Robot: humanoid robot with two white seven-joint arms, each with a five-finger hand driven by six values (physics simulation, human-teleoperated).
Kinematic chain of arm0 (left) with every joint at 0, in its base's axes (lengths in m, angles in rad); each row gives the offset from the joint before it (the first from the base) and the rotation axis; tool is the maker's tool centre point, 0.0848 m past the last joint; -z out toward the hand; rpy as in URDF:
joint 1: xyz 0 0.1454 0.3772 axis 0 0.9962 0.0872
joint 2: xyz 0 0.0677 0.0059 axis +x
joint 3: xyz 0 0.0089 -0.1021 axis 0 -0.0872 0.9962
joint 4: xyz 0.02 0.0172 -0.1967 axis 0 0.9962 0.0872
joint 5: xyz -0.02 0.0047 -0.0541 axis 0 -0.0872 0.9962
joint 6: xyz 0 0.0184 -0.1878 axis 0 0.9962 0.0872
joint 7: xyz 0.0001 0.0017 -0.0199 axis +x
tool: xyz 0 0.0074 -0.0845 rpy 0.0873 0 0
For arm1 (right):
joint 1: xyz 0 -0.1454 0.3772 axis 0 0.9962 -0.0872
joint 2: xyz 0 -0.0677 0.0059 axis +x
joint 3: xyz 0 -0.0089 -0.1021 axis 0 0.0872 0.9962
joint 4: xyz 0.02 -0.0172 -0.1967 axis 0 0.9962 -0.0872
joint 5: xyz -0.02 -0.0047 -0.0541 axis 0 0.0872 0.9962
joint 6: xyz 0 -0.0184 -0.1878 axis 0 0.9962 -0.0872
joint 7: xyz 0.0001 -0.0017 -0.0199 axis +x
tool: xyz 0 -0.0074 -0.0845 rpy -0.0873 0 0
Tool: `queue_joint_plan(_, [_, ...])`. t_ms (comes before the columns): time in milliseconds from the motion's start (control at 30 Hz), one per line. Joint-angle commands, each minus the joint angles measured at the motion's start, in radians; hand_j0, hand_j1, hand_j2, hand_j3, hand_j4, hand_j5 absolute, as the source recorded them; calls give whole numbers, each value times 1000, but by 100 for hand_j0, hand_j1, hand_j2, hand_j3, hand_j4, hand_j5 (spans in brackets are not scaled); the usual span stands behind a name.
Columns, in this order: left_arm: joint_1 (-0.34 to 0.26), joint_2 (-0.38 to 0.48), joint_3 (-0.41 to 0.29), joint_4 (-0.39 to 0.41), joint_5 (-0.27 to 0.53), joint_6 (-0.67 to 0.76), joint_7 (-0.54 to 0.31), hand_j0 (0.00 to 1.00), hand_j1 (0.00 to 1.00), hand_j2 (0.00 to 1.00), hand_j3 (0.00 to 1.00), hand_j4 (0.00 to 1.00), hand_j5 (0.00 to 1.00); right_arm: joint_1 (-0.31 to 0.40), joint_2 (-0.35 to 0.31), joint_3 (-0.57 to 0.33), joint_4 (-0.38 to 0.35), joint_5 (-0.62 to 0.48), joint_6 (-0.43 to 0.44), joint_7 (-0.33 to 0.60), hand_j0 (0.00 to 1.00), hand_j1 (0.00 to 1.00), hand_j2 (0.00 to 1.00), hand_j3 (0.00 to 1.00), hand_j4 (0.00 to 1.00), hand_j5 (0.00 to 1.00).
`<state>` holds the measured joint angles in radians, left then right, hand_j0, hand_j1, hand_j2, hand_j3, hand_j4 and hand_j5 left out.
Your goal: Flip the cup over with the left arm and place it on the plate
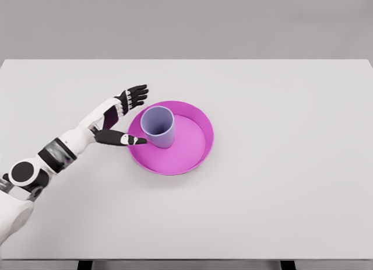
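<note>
The place is a bare simulated test bench, not a lived-in room. A wide, pale grey table fills nearly the whole view, its surface smooth and unmarked, with dark legs just showing under its near edge. Beyond its far edge stands only a flat, plain grey backdrop without any texture. The even, soft light and the clean, uniform rendering of every surface mark it as a simulator's workspace set up for a tabletop handling trial.
</note>
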<state>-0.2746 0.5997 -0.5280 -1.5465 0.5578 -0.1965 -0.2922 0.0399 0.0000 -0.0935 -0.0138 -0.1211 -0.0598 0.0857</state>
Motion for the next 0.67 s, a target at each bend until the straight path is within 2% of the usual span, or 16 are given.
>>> queue_joint_plan(0, [0,15,0,-1,4,0,-1,100,100,100,100,100,100,0,0,0,0,0,0,0,100,100,100,100,100,100])
queue_joint_plan(167, [-2,175,13,-58,-12,-23,-1,100,100,100,100,100,100,0,0,0,0,0,0,0,100,100,100,100,100,100])
queue_joint_plan(233, [0,224,22,-66,-15,-133,-1,100,100,100,100,100,100,0,0,0,0,0,0,0,100,100,100,100,100,100])
queue_joint_plan(400, [3,307,62,-99,-18,-172,-1,100,100,100,100,100,100,0,0,0,0,0,0,0,100,100,100,100,100,100])
queue_joint_plan(533, [3,330,83,-101,-18,-173,-1,100,100,100,100,100,100,0,0,0,0,0,0,0,100,100,100,100,100,100])
queue_joint_plan(633, [24,328,137,-101,-29,-173,-1,100,100,100,100,100,100,0,0,0,0,0,0,0,100,100,100,100,100,100])
